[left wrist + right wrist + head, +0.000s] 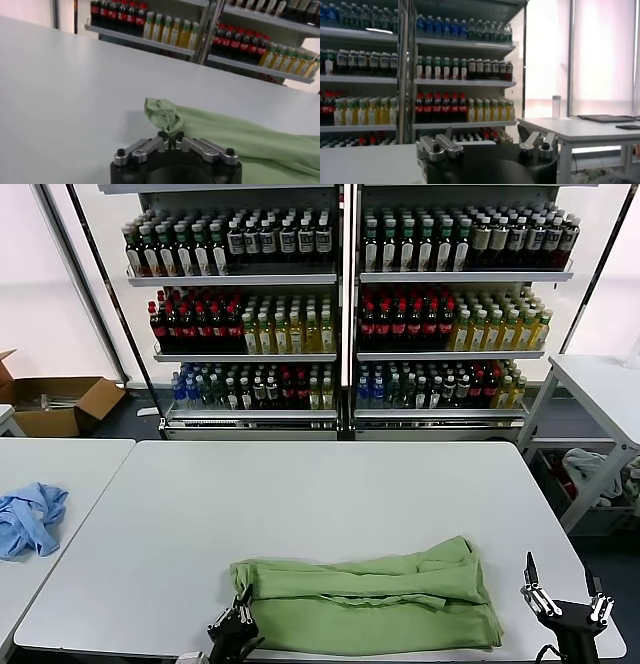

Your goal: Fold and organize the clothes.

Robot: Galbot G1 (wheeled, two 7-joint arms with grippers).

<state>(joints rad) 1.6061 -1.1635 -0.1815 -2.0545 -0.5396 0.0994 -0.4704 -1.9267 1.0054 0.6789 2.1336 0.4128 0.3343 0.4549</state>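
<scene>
Overhead, the head view looks down on a wide white rectangular table (330, 494) with a light green soft fabric shirt (370, 599) lying loosely bunched lengthwise along its near edge. The left gripper (240, 612) sits at the shirt's left end, near the table's front edge, its fingers drawn together on the cloth. The right gripper (565, 599) stands just past the shirt's right end, by the table's near right corner, its two fingers spread wide and apart from the fabric. A second white table (60, 469) stands to the left with a crumpled light blue garment (30, 519) on it, and an open brown cardboard box (60, 402) rests on the floor behind that. Tall metal shelves of bottled drinks (340, 314) fill the back wall, and another white table (600, 389) stands at the right.

Next, the left wrist view shows the shirt's (240, 132) puckered corner rising from between the left gripper's (171, 136) pressed-together fingertips, with bare white tabletop (75, 85) stretching away to the drink shelves (200, 35).

Finally, the right wrist view shows the right gripper (487, 145) with fingers spread and holding nothing, facing the drink shelves (420, 75), a bright window, and a white side table (580, 127) bearing what looks like a clear cup (556, 106), though it is too small to be sure.
</scene>
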